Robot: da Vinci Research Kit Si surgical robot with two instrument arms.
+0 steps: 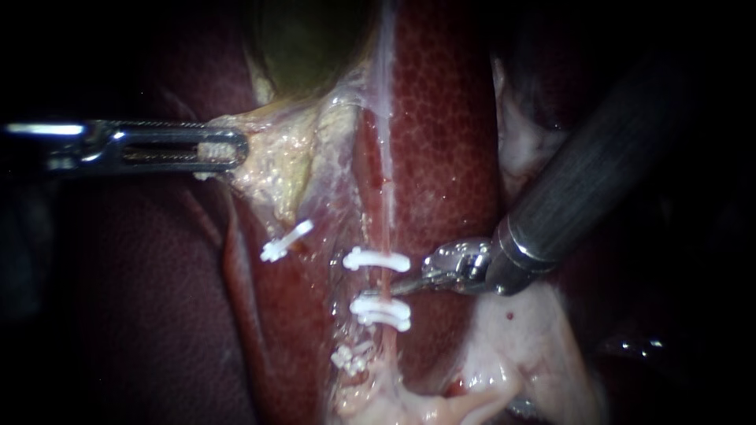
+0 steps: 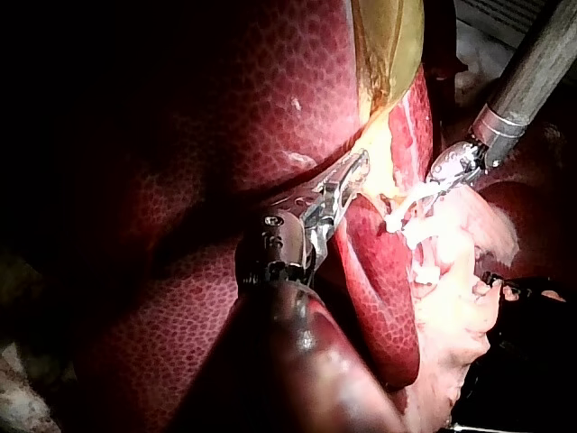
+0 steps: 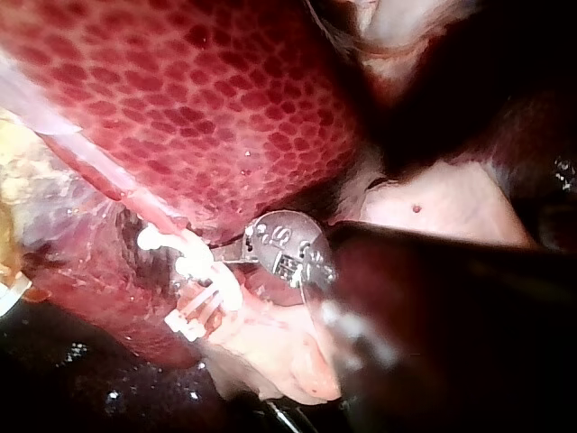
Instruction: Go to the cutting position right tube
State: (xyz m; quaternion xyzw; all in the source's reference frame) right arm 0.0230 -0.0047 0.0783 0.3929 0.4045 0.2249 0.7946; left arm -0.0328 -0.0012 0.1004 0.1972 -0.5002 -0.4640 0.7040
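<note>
Right at the tip of the right instrument [image 1: 398, 288] is the right tube [image 1: 388, 205], a thin pink strand running down over the liver [image 1: 441, 118]. The tip touches or nearly touches that tube in the bare stretch between two white clips: the upper clip [image 1: 376, 260] just above the end effector and the lower clip [image 1: 382, 311] just below it. Honestly I can't tell whether this end effector is closed or apart. From the endoscope it reads as one thin sliver, and the right wrist view is too cluttered with clips and pale tissue to settle it. Its dark shaft runs back from the tip, away from the tube, over a pale flap of tissue [image 1: 512, 346].

Way over on the far side of the tube, well apart from that tip, the left instrument [image 1: 230, 149] has its long slotted end effector clenched on a yellowish tissue fold [image 1: 276, 161] just under the gallbladder [image 1: 307, 39]. You can see the fold pinched between the two halves in the left wrist view too. Between the two end effectors, nearer the left one, a third clip [image 1: 285, 240] sits tilted on another strand, and there's a small cluster of clips [image 1: 349, 359] past the lower clip.
</note>
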